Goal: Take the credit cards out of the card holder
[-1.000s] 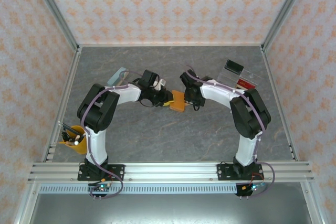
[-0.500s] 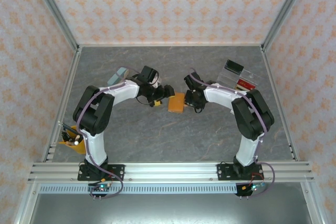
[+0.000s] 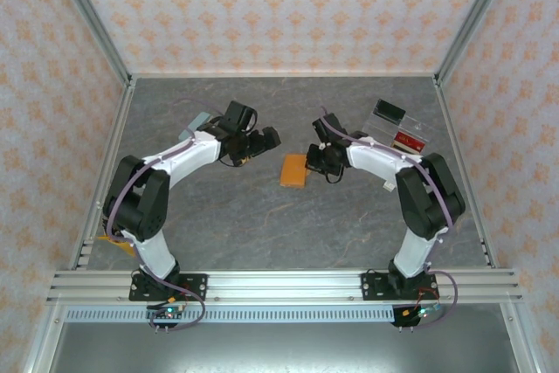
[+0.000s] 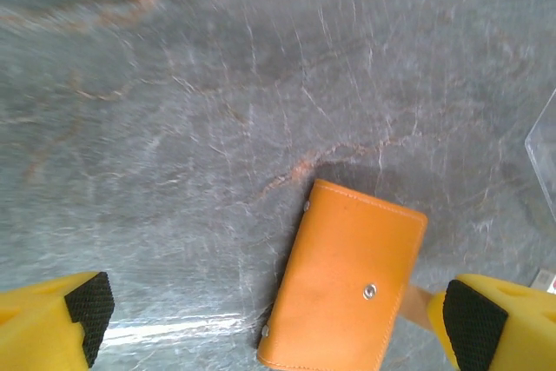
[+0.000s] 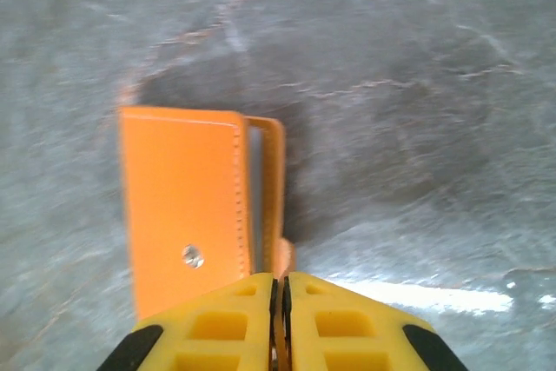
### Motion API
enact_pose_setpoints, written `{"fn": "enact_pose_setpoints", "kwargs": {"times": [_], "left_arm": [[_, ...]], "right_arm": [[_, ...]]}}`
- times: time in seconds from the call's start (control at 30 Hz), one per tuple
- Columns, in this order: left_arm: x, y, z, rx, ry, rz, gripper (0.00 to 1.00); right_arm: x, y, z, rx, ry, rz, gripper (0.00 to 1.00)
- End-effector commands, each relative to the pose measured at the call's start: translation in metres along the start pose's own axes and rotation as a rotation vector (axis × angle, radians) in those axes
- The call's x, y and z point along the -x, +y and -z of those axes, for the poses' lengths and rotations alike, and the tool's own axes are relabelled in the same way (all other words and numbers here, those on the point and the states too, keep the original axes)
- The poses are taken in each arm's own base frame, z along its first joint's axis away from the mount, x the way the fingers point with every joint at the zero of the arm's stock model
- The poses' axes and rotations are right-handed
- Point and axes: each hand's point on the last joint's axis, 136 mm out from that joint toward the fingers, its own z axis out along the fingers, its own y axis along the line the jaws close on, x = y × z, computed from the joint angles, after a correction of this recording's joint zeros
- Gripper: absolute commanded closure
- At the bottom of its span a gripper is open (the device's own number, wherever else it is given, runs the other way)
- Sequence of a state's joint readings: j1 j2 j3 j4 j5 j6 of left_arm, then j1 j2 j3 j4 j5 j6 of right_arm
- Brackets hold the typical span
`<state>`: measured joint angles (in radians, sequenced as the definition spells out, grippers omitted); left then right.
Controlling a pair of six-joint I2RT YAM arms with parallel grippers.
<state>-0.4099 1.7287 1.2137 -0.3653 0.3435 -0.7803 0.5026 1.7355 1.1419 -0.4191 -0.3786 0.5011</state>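
On the grey table (image 3: 262, 224), mid-surface, the holder (image 3: 293, 170) is lying closed; left gripper (image 3: 260, 147) is gaping wide, right gripper (image 5: 280, 293) is pressing shut beside it.

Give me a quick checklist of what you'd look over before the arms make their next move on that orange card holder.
1. Card holder resting on the table: ok.
2. Holder opened up: not ok, its covers are folded together, snap facing up.
3. Right gripper has a hold: ok, it looks closed on the holder's strap.
4. Left gripper free to grab: ok, wide open above the holder, touching nothing.
5. Cards in sight inside: cannot tell, just a grey sliver shows between the covers.
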Motion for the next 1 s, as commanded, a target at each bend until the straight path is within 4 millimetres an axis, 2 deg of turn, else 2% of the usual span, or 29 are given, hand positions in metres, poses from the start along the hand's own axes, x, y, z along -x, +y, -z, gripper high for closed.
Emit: {"fn": "enact_pose_setpoints", "kwargs": {"times": [0.0, 0.13, 0.23, 0.47, 0.63, 0.77, 0.87, 0.97], "left_arm": [[0.008, 0.026, 0.026, 0.113, -0.092, 0.057, 0.00], [-0.004, 0.036, 0.041, 0.120, -0.088, 0.057, 0.00], [-0.009, 0.046, 0.053, 0.148, -0.101, 0.037, 0.00], [-0.010, 0.060, 0.071, 0.169, -0.141, 0.007, 0.00], [-0.015, 0.056, 0.061, 0.133, -0.089, -0.024, 0.00], [-0.015, 0.047, 0.050, 0.088, -0.058, -0.045, 0.00], [-0.013, 0.033, 0.037, 0.025, -0.033, -0.039, 0.01], [-0.010, 0.008, 0.022, -0.093, 0.004, -0.027, 0.09]], "right_arm": [[0.008, 0.048, 0.034, 0.166, -0.018, 0.085, 0.89], [0.003, 0.079, 0.043, 0.253, 0.013, 0.125, 0.89], [0.005, 0.094, 0.037, 0.276, 0.032, 0.127, 0.89], [0.015, 0.085, 0.006, 0.165, 0.066, 0.044, 0.90], [0.020, 0.062, 0.012, 0.058, 0.030, 0.037, 0.90], [0.024, 0.027, 0.018, -0.048, -0.001, 0.007, 0.90], [0.027, -0.001, 0.022, -0.121, -0.026, -0.026, 0.91], [0.026, -0.020, 0.021, -0.176, -0.045, -0.035, 0.91]]}}
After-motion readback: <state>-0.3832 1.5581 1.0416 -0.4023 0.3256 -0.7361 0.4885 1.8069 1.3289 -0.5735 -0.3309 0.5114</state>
